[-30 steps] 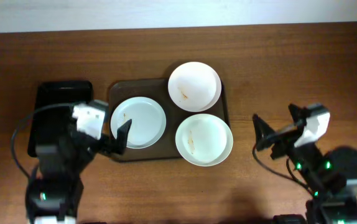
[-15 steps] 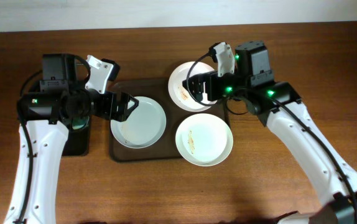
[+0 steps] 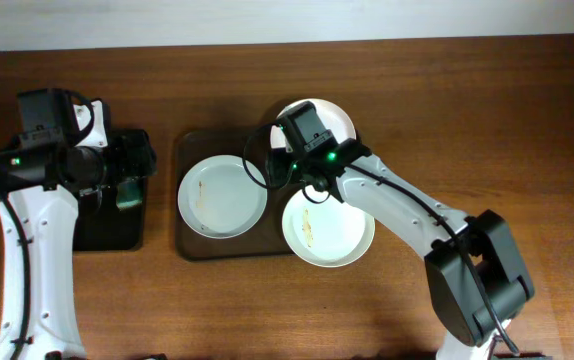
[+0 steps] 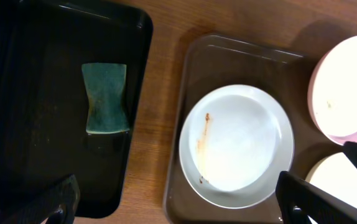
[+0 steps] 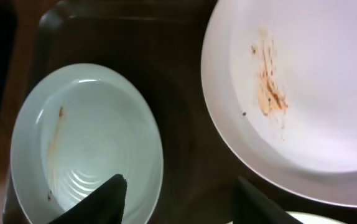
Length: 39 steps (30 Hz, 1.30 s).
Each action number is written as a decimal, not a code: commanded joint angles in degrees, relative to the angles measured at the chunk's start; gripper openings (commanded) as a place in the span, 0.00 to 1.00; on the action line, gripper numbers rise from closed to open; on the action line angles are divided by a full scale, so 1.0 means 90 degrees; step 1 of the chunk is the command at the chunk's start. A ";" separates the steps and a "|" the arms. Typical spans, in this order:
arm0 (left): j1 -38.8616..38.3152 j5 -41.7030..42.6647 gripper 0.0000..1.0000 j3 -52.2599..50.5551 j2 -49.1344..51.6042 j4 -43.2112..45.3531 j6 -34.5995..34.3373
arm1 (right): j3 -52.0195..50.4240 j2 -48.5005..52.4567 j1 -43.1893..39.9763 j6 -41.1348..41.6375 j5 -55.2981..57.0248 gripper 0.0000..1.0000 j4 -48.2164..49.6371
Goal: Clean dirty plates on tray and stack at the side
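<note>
Left gripper [image 4: 177, 179]: fingers wide apart, holding nothing, touching nothing. It hangs above the gap between the black tray [image 4: 17, 124] and the tray [image 4: 228, 56]. Right gripper [image 5: 180, 180]: half open and empty, over bare tray floor between two plates, no contact visible. Nearest the robot, front plate [image 3: 329, 225] sits at the tray's front right corner with its edge over the rim, a thin brown smear left of its centre. Next, left plate [image 4: 237, 146] lies flat in the left half of the tray, a brown streak down its left inner wall; the left wrist view looks straight down on it. Green sponge [image 4: 106, 98] lies flat in the black tray, left of the tray, apart from both grippers. Farthest, back plate [image 5: 315, 81] is at the back right corner with its edge over the back rim, an orange-brown smear inside; the right arm partly covers it in the overhead view. Both trays rest on the wooden table [image 3: 467, 100], side by side, not touching.
</note>
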 commanded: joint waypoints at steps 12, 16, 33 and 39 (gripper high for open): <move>0.0012 -0.0843 0.99 0.0151 0.1275 0.0236 -0.0107 | 0.0073 0.1355 0.0301 0.1124 -0.0653 0.23 0.0755; 0.0017 -0.1149 0.99 0.0151 0.1382 0.0282 -0.0109 | 0.0073 0.1438 0.0432 0.1365 -0.0551 0.04 0.0697; 0.0046 -0.2030 0.28 0.0146 0.3791 0.1843 0.0061 | 0.0073 0.1438 0.0425 0.1331 -0.0551 0.04 0.0622; 0.0046 -0.2076 0.01 0.0146 0.4172 0.1928 0.0061 | 0.0075 0.1435 0.0425 0.1333 -0.0551 0.04 0.0624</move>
